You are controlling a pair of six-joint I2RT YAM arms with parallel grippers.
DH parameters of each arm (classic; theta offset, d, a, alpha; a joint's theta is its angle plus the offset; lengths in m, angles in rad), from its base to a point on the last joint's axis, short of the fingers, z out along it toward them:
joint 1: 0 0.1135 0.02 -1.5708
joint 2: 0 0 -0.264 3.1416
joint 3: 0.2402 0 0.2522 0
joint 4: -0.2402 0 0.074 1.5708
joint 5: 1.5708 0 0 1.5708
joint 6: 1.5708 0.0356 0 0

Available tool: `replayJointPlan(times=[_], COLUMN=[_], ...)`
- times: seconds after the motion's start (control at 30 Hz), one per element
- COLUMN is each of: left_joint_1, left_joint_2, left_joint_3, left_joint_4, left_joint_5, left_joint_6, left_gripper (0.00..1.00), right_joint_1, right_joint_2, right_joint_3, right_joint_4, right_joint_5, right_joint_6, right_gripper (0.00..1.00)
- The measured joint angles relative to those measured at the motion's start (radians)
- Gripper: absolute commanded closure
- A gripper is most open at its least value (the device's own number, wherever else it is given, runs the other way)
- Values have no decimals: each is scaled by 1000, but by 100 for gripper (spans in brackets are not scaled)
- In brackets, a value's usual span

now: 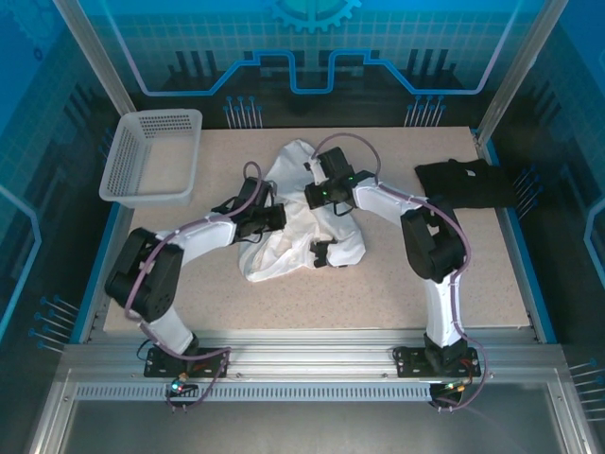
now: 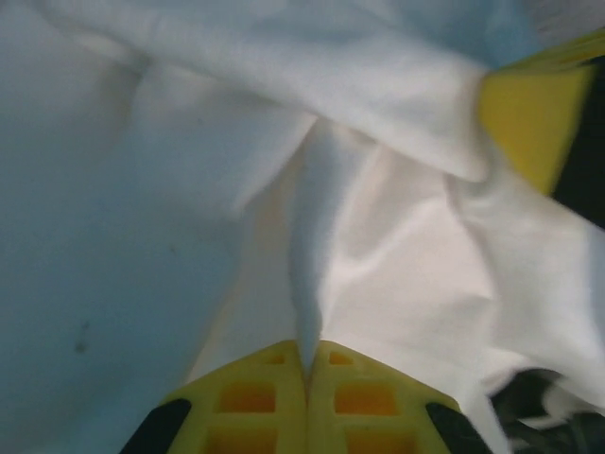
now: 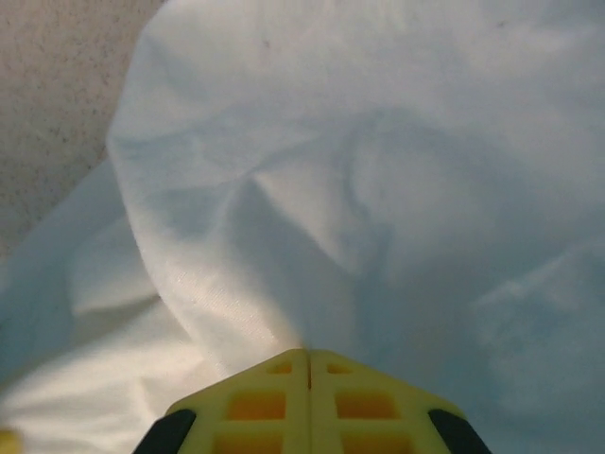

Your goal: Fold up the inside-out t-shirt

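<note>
We are clenching the left end effector (image 2: 307, 364) and the right end effector (image 3: 307, 359) on folds of the inside-out t-shirt (image 1: 284, 251), bunched mid-frame on the worktop (image 1: 378, 293), between a white basket (image 1: 144, 192) upper left and a black garment (image 1: 465, 183) upper right.

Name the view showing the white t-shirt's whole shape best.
Top external: the t-shirt lies crumpled, most of its outline visible. The left wrist view gives a close-up fold pinched in the left end effector; the right wrist view, another in the right end effector.
</note>
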Motion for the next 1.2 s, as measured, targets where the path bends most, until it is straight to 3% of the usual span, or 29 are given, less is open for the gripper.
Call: replayJointPlan(times=[0.13,0.4,0.6,0.67,0.87,1.03,1.2], left_joint_1=[0,16,28,28,29,29,29], left_joint_2=[-213,-608,-736,-745,-744,-759,-791], left_joint_3=[-41,-73,-123,-172,-333,-362,-367], left_joint_4=[11,50,48,47,11,-2,-2], left_joint_5=[3,11,9,8,28,55,76], left_joint_6=[11,47,64,63,28,14,14], left_gripper=[100,100,100,100,100,100,100], right_joint_1=[-42,-138,-133,-132,-72,47,108], right_joint_2=[-142,-806,-1131,-1164,-1163,-1121,-898], right_joint_3=[-76,-406,-753,-868,-1049,-1001,-826], right_joint_4=[2,83,179,179,68,52,43], right_joint_5=[-35,-36,-4,36,158,179,161], right_joint_6=[0,4,59,108,172,78,-31], right_gripper=[100,100,100,100,66,48,40])
